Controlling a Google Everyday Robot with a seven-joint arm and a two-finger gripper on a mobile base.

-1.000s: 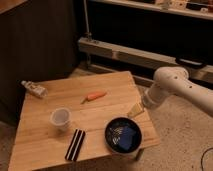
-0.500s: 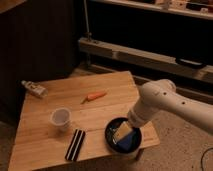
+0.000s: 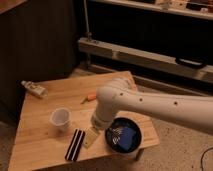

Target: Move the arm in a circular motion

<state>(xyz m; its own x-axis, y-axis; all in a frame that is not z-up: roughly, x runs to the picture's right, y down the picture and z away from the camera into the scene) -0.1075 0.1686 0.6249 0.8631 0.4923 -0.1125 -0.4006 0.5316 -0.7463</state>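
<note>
The arm (image 3: 150, 105) is a thick white tube with small dark dots, reaching in from the right across the wooden table (image 3: 45, 110). Its rounded joint bends down near the table's front. The gripper (image 3: 91, 136) is the small tan end piece, hanging well above the table surface between a black rectangular object (image 3: 75, 144) and a dark bowl (image 3: 124, 136). It holds nothing that I can see.
A clear plastic cup (image 3: 60, 118) stands at front left. An orange carrot-like item (image 3: 90, 97) lies mid-table, partly behind the arm. A small bottle (image 3: 34, 88) lies at the back left corner. The bowl holds something blue. A dark shelf unit stands behind.
The arm has swept from the table's right side leftward and toward the front. The tan end piece moved from over the bowl to the spot beside the black object.
</note>
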